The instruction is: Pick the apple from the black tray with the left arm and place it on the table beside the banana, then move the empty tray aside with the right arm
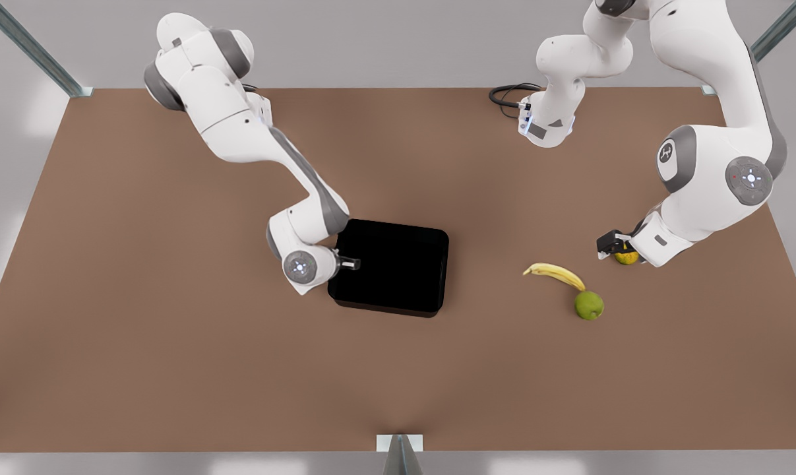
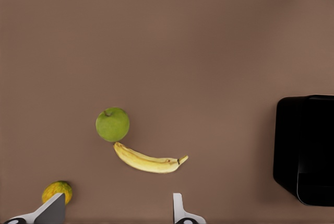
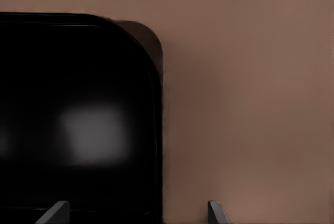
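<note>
We see the small yellow-green apple (image 1: 589, 305) already touching the slim curved yellow banana (image 1: 556, 274) near the matte brown table's (image 1: 173, 343) front-view right edge, the glossy black rectangular tray (image 1: 398, 267) empty mid-table and unmoved, right gripper (image 3: 136, 211) spread over its rim, left gripper (image 2: 117, 211) spread empty above the fruit.

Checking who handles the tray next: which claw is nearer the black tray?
The right claw: it sits open at the black tray's edge on the front view's left. The left claw, also open, is far across the table, by the orange fruit.
</note>
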Action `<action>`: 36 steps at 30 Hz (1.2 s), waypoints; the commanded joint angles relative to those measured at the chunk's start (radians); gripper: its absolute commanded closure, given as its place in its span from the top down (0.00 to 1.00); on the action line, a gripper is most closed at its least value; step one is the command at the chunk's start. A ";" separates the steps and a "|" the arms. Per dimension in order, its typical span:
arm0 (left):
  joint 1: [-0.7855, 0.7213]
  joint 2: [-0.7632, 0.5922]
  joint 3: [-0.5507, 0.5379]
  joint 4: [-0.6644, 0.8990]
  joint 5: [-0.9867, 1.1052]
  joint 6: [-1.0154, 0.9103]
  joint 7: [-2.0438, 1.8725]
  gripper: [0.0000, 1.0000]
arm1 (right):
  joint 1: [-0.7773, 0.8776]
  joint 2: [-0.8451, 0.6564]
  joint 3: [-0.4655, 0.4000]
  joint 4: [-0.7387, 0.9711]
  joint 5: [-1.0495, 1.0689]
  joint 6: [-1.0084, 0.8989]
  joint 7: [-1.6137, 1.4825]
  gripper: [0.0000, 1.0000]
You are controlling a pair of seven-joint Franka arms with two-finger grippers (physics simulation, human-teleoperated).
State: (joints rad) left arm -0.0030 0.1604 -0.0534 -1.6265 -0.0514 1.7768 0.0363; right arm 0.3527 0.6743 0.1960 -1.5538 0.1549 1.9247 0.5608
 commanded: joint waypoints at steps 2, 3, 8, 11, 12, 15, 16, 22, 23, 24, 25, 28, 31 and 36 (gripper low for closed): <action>0.000 -0.001 0.000 -0.001 0.001 -0.002 -0.030 1.00 | -0.005 0.004 0.000 -0.003 0.002 0.020 -0.277 0.96; 0.000 -0.001 0.000 0.000 0.001 -0.002 -0.030 1.00 | -0.006 0.011 0.000 -0.003 0.002 0.036 -0.275 0.96; -0.002 0.002 0.000 0.000 0.001 0.000 -0.035 1.00 | -0.005 0.042 0.000 -0.002 0.002 0.068 -0.262 0.87; -0.002 0.002 0.000 0.000 0.001 0.000 -0.035 1.00 | -0.012 0.044 -0.001 -0.002 0.003 0.066 -0.260 0.59; -0.002 0.004 -0.002 0.000 0.001 0.001 -0.035 1.00 | -0.014 0.044 -0.001 -0.002 0.028 0.063 -0.260 0.52; -0.003 0.004 -0.002 0.000 0.001 0.001 -0.038 1.00 | -0.014 0.042 -0.001 -0.002 0.031 0.054 -0.260 0.44; -0.003 0.004 -0.002 0.000 0.001 0.001 -0.038 1.00 | -0.015 0.041 -0.001 -0.002 0.031 0.053 -0.260 0.43; -0.003 0.004 -0.002 0.000 0.001 0.001 -0.038 1.00 | -0.020 0.039 -0.001 -0.002 0.058 0.048 -0.260 0.34; -0.003 0.004 -0.002 0.000 0.001 0.001 -0.038 1.00 | -0.020 0.039 -0.001 -0.002 0.058 0.046 -0.260 0.31; -0.003 0.004 -0.002 0.000 0.001 0.001 -0.038 1.00 | -0.020 0.037 -0.001 0.000 0.060 0.042 -0.260 0.30; -0.003 0.004 -0.002 0.000 0.001 0.001 -0.038 1.00 | -0.020 0.037 -0.001 0.000 0.060 0.040 -0.260 0.29; -0.005 0.004 -0.002 0.000 0.001 0.001 -0.038 1.00 | -0.020 0.027 -0.001 0.001 0.061 0.019 -0.260 0.26; -0.005 0.004 -0.002 0.000 0.001 0.000 -0.038 1.00 | -0.020 0.005 -0.001 0.004 0.061 -0.021 -0.262 0.23; -0.015 0.007 -0.005 0.005 0.001 0.015 -0.070 1.00 | -0.021 -0.061 -0.015 0.008 0.061 -0.127 -0.271 0.21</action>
State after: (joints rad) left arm -0.0107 0.1654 -0.0570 -1.6232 -0.0517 1.7780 0.0018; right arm 0.3313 0.6278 0.1836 -1.5473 0.2182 1.8864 0.3320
